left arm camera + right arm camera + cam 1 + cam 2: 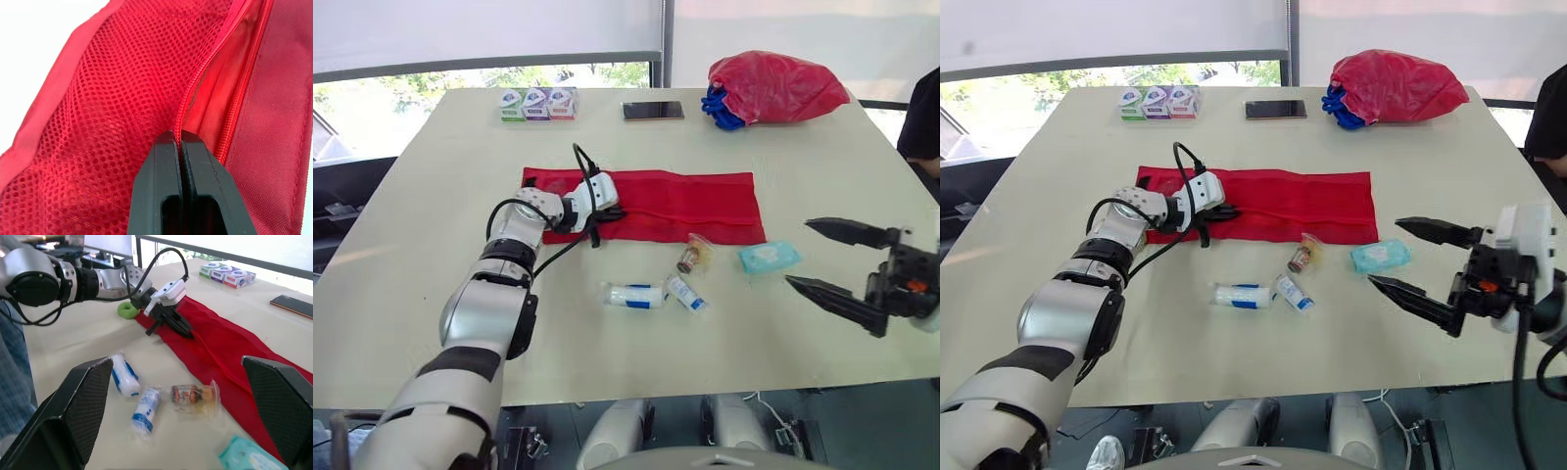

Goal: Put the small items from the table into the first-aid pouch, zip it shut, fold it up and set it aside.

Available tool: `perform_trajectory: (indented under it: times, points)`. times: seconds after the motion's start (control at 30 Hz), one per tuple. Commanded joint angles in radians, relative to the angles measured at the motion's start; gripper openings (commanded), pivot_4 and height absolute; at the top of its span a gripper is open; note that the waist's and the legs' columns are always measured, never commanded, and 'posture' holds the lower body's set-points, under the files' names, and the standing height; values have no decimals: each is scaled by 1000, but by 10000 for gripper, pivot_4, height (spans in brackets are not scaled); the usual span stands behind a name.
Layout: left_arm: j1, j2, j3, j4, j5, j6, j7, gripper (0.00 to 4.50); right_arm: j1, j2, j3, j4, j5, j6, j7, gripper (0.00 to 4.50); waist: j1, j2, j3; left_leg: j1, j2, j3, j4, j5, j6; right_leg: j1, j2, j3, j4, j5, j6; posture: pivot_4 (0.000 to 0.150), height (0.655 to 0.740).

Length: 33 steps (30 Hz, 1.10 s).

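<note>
**A:** What is the surface like, and the room?

**B:** A pale cream tabletop [431, 245], matte. Beyond its far edge are windows [568, 74] with a white blind drawn partway down and greenery outside. A person's dark sleeve [922, 117] shows off the right edge.

**A:** Where is the first-aid pouch?

**B:** The first-aid pouch [695, 206] lies unfolded flat across the middle. The left gripper [607, 213] has its jaws pinched on the zip edge near the pouch's left end.

**A:** And the right gripper?

**B:** The right gripper [798, 254] hovers near the right edge, jaws spread wide, holding nothing.

**A:** And the small items?

**B:** Between the pouch and the near edge lie a bandage roll [631, 295], a small tube [685, 292], a clear packet [696, 254] and a teal wipes pack [769, 257]. Three little boxes [537, 104], a phone [653, 111] and a red bag [775, 86] sit along the far edge.
</note>
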Motion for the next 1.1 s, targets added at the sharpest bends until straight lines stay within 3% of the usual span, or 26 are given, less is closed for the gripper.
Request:
perform_trajectory:
  times: [0.03, 0.33, 0.53, 0.7, 0.8, 0.97, 1.1]
  points:
    - [18, 28, 12, -70, -24, 8, -18, 570, -32, -55, -60, 68, -19, -38, 116, 45000, -1, 0, 0, 0, 0, 0, 0, 0, 0, 0, 0, 0, 0, 0, 0, 1500, 7400]
    - [67, 42, 10, -169, -40, 40, -55, 570, -113, -129, -25, 203, -91, -80, 290, 45000, 0, 0, 0, -1, 0, 0, 1, 0, 0, 0, -1, 0, 0, 0, 0, 1500, 7400]
    - [74, 48, 6, -201, -53, 47, -88, 570, -119, -115, 105, 141, -210, -89, 231, 45000, -1, 0, 0, -1, 0, 0, 1, 0, 0, 0, -1, 0, 0, 0, 0, 1500, 7400]
    - [88, 57, 1, -247, -67, 82, -145, 570, -214, -35, 324, 20, -255, -42, 62, 45000, -1, 0, 0, -1, 0, 0, 1, 0, 0, -1, -1, -1, 0, 0, 0, 1500, 7400]
    - [87, 57, -2, -271, -71, 99, -161, 570, -357, 54, 560, -45, -337, 45, -80, 45000, -5, 0, 0, -1, 0, 0, 2, 0, 0, -1, -1, 0, 0, 0, 0, 1500, 7400]
    - [94, 53, -19, -310, -83, 156, -212, 570, -554, 231, 828, 26, -481, 121, -198, 45000, -2, -2, -1, -6, 0, -2, 4, 0, 0, -3, -1, -4, 0, 0, 1, 1500, 7400]
    - [92, 44, -28, -319, -59, 201, -139, 570, -673, 327, 996, 127, -580, 181, -218, 45000, -3, -2, -1, -7, -2, -4, 5, 0, 0, -3, -1, -5, 0, 1, 1, 1500, 7400]
